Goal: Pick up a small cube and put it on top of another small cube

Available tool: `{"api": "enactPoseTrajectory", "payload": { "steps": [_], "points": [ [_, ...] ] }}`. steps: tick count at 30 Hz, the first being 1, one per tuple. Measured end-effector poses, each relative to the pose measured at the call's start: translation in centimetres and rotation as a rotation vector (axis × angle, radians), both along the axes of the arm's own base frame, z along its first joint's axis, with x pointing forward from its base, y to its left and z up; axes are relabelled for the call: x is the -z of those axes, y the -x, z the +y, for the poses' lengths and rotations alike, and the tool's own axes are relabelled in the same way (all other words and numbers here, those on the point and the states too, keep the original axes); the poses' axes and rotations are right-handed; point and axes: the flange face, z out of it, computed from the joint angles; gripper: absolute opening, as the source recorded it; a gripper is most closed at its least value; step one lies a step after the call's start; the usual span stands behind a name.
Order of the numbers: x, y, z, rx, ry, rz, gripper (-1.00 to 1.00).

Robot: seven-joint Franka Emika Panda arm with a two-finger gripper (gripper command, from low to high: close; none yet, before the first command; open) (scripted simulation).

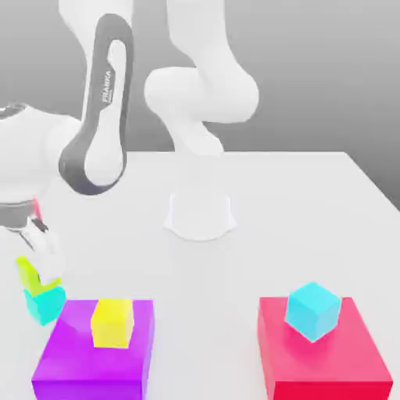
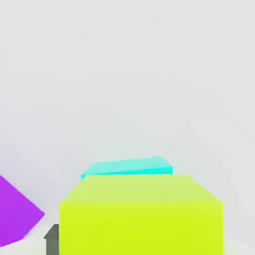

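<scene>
Release step, by the look: lime cube (image 1: 28, 273) atop small cyan cube (image 1: 44, 304), just beside purple block (image 1: 94, 359); gripper (image 1: 39, 248) apparently spread, grip uncertain. Next: lift straight up, without nudging the 2-cube stack.

Exterior view: raised, looking down across the table (image 1: 312, 195) toward the arm's base (image 1: 200, 215).
Hand view: hard up against the lime cube (image 2: 142, 214).
Shared: lime cube (image 1: 27, 272), small cyan cube (image 1: 45, 303), purple block (image 1: 94, 355).

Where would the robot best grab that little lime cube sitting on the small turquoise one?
By two opposite flat side faces of the lime cube, coming from above. It sits on the small turquoise cube, beside the purple block, so its sides are exposed and a top-down pinch is least likely to push it off.
</scene>
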Motion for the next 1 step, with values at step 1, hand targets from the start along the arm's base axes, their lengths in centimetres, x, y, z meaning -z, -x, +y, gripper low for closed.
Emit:
{"api": "enactPoseTrajectory", "payload": {
  "steps": [1],
  "points": [
    [0.00, 0.00, 0.00, 0.000, 0.000, 0.000, 1.00]
  ]
}}
